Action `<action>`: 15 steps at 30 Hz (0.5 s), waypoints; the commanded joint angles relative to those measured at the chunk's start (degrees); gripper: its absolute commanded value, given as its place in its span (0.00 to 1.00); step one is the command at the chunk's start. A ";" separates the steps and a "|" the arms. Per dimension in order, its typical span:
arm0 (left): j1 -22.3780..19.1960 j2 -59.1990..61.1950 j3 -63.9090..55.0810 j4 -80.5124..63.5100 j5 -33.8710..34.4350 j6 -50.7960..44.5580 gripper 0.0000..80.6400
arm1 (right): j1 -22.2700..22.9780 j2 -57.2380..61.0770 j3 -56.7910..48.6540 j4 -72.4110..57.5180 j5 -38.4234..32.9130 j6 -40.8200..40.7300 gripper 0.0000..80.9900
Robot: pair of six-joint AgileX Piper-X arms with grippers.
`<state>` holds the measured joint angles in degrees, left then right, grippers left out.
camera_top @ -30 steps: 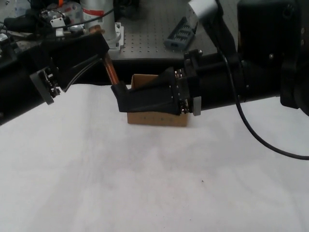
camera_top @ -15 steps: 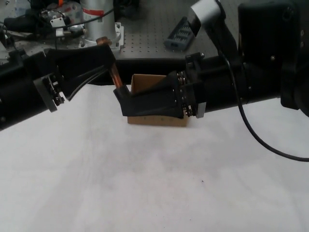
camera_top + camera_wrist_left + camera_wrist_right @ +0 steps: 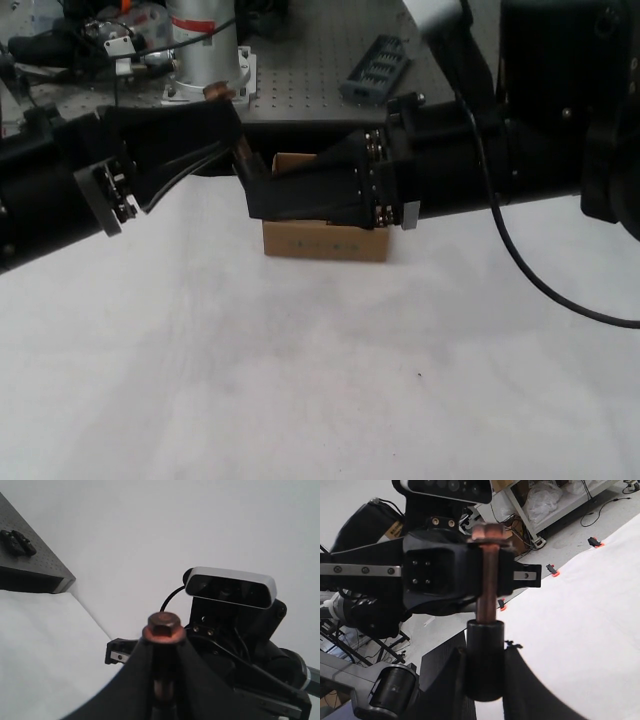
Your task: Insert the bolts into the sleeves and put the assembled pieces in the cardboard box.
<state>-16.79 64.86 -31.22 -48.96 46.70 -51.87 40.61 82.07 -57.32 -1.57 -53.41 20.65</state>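
- High view: The copper-coloured bolt is held in the air, tilted, at the far left corner of the cardboard box. The box stands open on the white-covered desk. The arms cover the box's upper part. Behind the desk lie a perforated plate and a metal cylinder. The left end effector and the right end effector meet tip to tip above the box corner.
- Left wrist view: The bolt shows its hex head and flange. The left end effector's fingers are clamped on the shaft just under the flange. The other arm's camera is close behind.
- Right wrist view: The black cylindrical sleeve stands upright, clamped between the right end effector's fingers. The bolt's shaft end enters the sleeve's top, and most of the shaft is exposed. The left end effector grips the bolt below its head.
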 commanded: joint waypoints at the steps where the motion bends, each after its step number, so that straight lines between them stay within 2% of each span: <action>1: -0.05 -0.84 0.00 -0.21 5.34 0.88 0.01 | -1.12 -0.52 -0.68 -1.91 2.27 -0.04 0.04; 5: -0.05 -0.84 0.00 -0.90 5.81 0.88 0.03 | -1.12 -0.52 -0.68 -1.81 0.90 -0.04 0.04; 8: -0.05 -0.84 0.00 -1.70 6.57 0.88 0.25 | -1.12 -0.52 -0.68 -1.81 0.47 -0.04 0.04; 11: -0.05 -0.84 0.00 -2.92 6.07 -0.98 0.56 | -1.12 -0.52 -0.68 -1.81 0.47 -0.04 0.04; 12: -0.05 -0.84 0.00 -3.01 6.02 -2.54 0.62 | -1.12 -0.52 -0.68 -1.81 0.36 -0.04 0.04; 15: -0.05 -0.84 0.00 -3.00 6.03 -3.91 0.64 | -1.12 -0.52 -0.68 -1.81 -0.28 -0.04 0.04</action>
<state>-16.79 64.71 -31.07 -50.46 51.48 -53.20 39.74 82.07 -57.32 -2.10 -53.04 20.74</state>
